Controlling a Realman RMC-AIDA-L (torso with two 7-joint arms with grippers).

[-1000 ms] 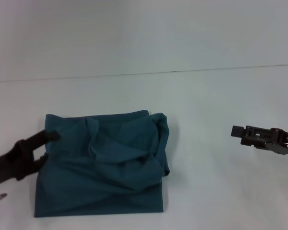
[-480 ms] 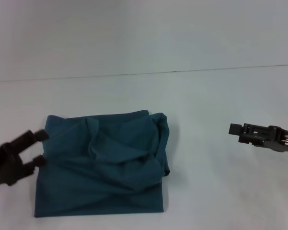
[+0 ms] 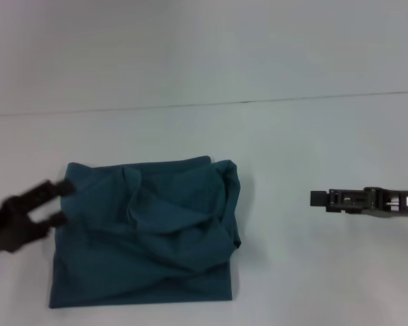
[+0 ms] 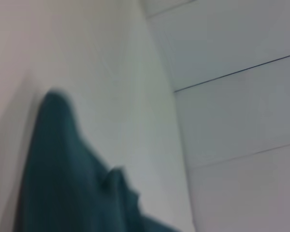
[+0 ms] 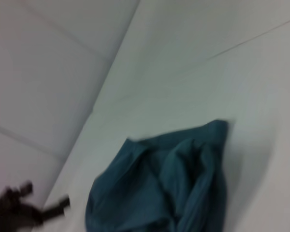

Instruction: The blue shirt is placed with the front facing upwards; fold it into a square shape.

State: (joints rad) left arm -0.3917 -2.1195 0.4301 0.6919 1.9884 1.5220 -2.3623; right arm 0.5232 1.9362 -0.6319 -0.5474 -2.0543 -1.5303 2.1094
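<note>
The blue shirt [image 3: 146, 231] is seen folded up into a roughly square bundle on the white tabletop [image 3: 292, 136], sitting in the lower left-centre of the head view. It's not a super crisp fold: the top layer is rumpled, with creases running diagonally across it and a bunched-up ridge along the right edge near the upper right corner. The bottom edge looks pretty straight, though. No print or collar can be made out from this side.

The left pincer [image 3: 60, 201] is found at the left edge of the head view, right at the shirt's upper left side. Its two dark fingers [image 3: 57, 185] are spread apart with a gap between them, so it's released and nothing is being gripped. The tips are just beside the cloth edge; whether they're actually touching it can't be told, since that arm is blurred.

The right pincer [image 3: 317, 198] is moving over at the right side of the frame, well apart from the shirt, pointed toward it and held level. Whether it's released or clenched can't be made out from this angle.

In the right wrist view the shirt [image 5: 169, 188] is shown low in the frame, with the left pincer [image 5: 58, 207] in the lower left corner. In the left wrist view only a blurry edge of the shirt [image 4: 63, 179] is caught at lower left.
</note>
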